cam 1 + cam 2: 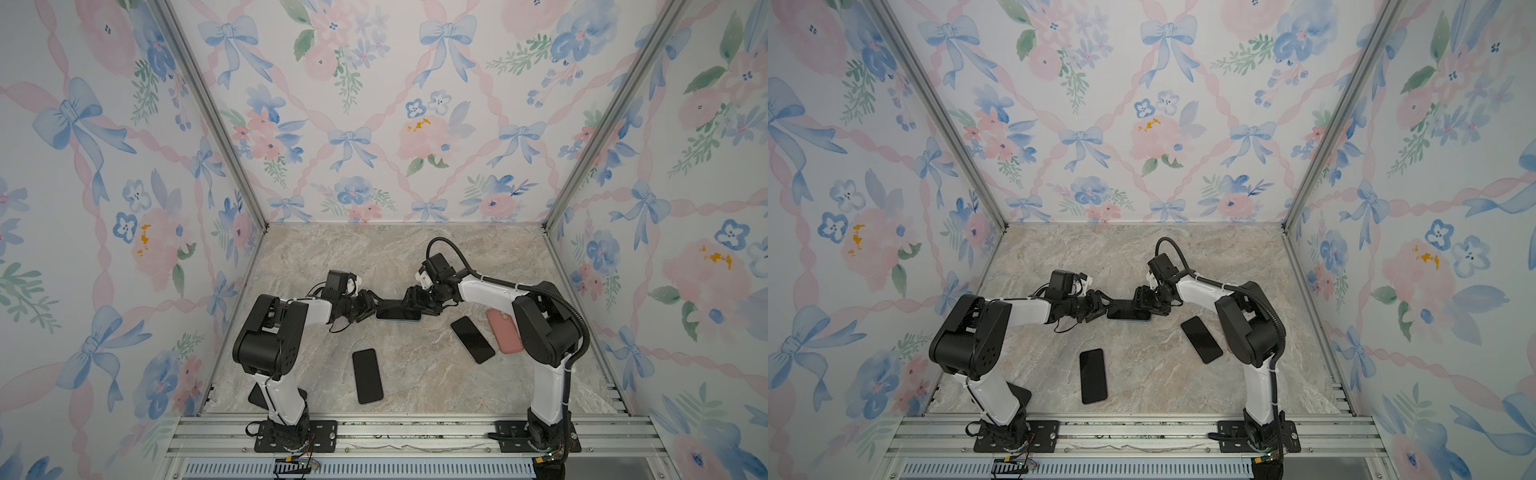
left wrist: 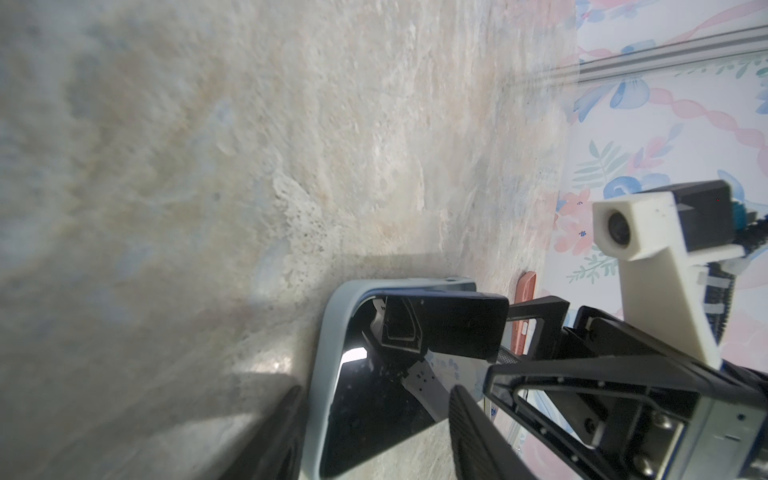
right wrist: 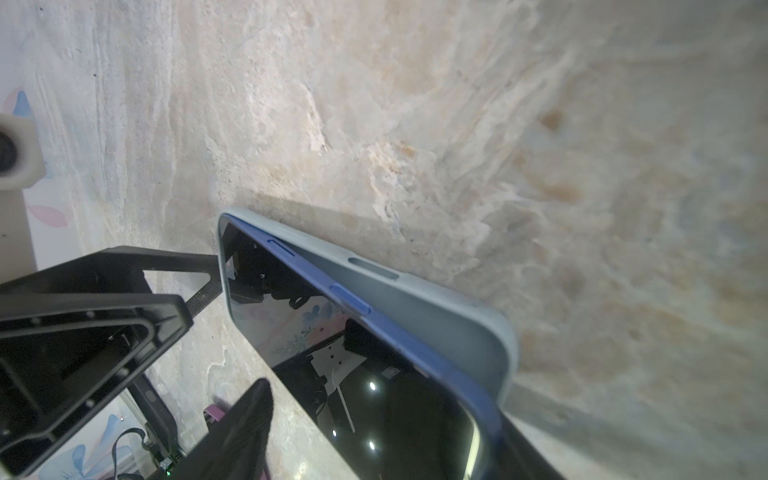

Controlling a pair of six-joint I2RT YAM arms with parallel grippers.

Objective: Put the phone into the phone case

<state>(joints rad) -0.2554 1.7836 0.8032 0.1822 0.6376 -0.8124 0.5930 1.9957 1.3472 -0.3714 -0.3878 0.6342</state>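
Observation:
A black-screened phone [image 3: 395, 395] with a blue frame lies in a pale grey-blue phone case [image 3: 436, 316] at the table's middle [image 1: 395, 312]. One long blue side stands above the case wall, so the phone sits tilted. My right gripper [image 3: 386, 407] is open across the phone's width, with bare table between one finger [image 3: 245, 424] and the screen edge. My left gripper [image 2: 376, 390] straddles the opposite end of the case [image 2: 328, 353], open, with a strip of table beside one finger [image 2: 478, 432]. In both top views the grippers [image 1: 374, 309] [image 1: 409, 307] face each other over the phone.
A second black phone [image 1: 367, 376] lies near the front. A third [image 1: 472, 339] lies at the right beside a pink case [image 1: 504, 332], partly under my right arm. A dark flat thing [image 1: 257, 395] shows behind my left arm's base. Floral walls close three sides.

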